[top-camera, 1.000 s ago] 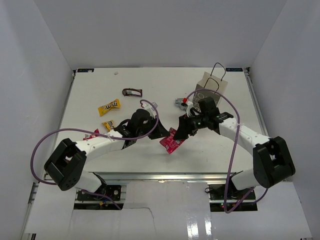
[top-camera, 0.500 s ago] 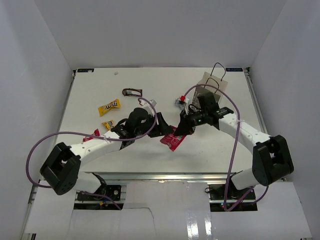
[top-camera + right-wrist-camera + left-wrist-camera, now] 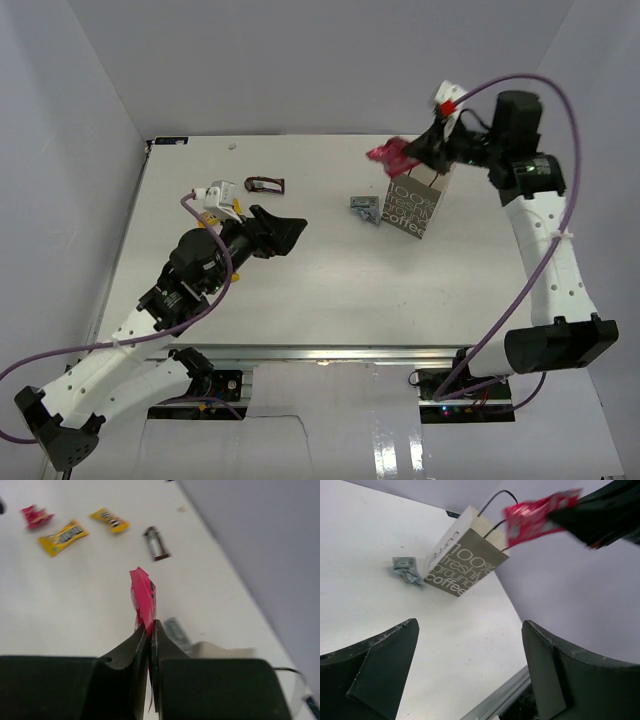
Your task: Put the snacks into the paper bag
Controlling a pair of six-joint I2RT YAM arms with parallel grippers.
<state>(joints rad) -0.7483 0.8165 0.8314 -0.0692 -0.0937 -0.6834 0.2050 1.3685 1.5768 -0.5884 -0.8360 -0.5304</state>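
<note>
My right gripper (image 3: 418, 152) is shut on a pink-red snack packet (image 3: 388, 155), held in the air just above the paper bag's (image 3: 413, 205) open top. The wrist view shows the packet (image 3: 143, 597) pinched edge-on between the closed fingertips of that gripper (image 3: 150, 625). The left gripper (image 3: 288, 231) hovers open and empty over the table's middle left. Its camera sees the bag (image 3: 465, 562), the held packet (image 3: 535, 517) and a silver-grey packet (image 3: 406, 569) lying beside the bag. Two yellow packets (image 3: 62, 536) (image 3: 110, 520), a small red one (image 3: 35, 516) and a dark brown one (image 3: 156, 543) lie on the table.
The dark brown packet (image 3: 265, 184) lies at the far middle left, and the silver-grey packet (image 3: 365, 208) just left of the bag. White walls enclose the table on three sides. The left arm (image 3: 190, 275) covers the yellow packets in the top view.
The right gripper closed on the pink-red packet and carried it up and back to above the bag. The left gripper let go of it, opened wide and drew back leftward.
</note>
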